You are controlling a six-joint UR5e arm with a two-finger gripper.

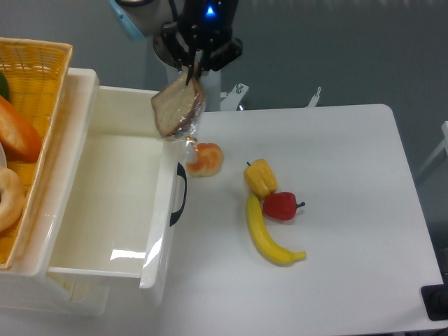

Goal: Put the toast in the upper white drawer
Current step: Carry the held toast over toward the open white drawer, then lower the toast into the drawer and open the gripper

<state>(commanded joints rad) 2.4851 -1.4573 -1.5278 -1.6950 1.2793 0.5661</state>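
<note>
My gripper [190, 73] is shut on the top edge of the toast [176, 108], a brown slice in clear wrap that hangs tilted in the air. The wrap's twisted tail [189, 143] dangles below it. The toast hangs over the front right wall of the upper white drawer [105, 182], which is pulled open and shows a bare white inside. Its black curved handle [180, 194] faces the table.
A round orange-tan bun [204, 159] lies on the white table [336, 210] just right of the drawer front. A yellow pepper [260, 178], a red pepper [281, 206] and a banana [268, 240] lie mid-table. A yellow wicker basket [31, 77] with bread sits at the left.
</note>
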